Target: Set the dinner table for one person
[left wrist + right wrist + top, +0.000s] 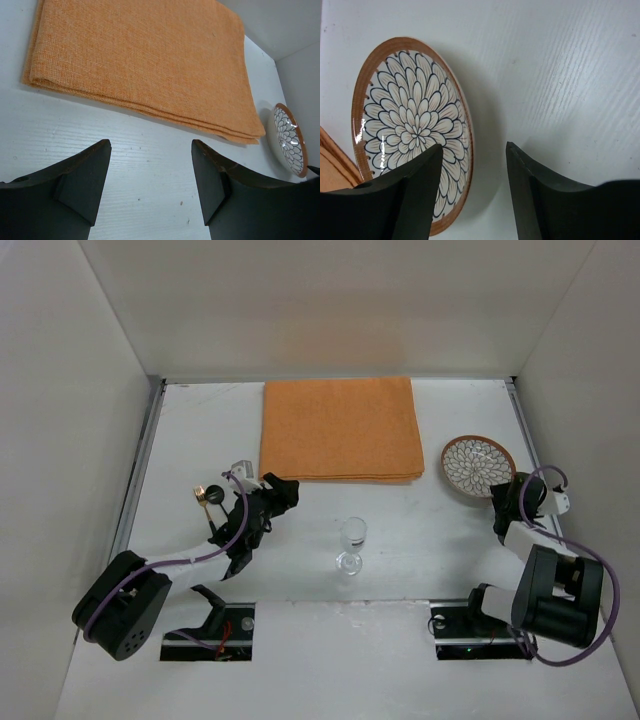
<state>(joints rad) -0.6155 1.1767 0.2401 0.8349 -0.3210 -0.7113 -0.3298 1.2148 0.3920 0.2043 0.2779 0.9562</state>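
The white dinner table (200, 430) holds a folded orange cloth (338, 430) at the back middle. A round plate (478, 465) with a blue flower pattern and an orange rim sits to the cloth's right. A clear stemmed glass (351, 543) stands in the front middle. My left gripper (282, 490) is open and empty over bare table (75, 130), just short of the cloth (145, 55). My right gripper (503, 498) is open at the plate's near edge. In the right wrist view (474, 145) one finger lies over the plate (410, 125) and the other over the table (560, 75).
Thin metal rails run along the left edge (140, 470) and the right edge (525, 440). White walls enclose the back and both sides. The plate also shows at the far right of the left wrist view (290, 140). A cloth corner shows in the right wrist view (332, 170).
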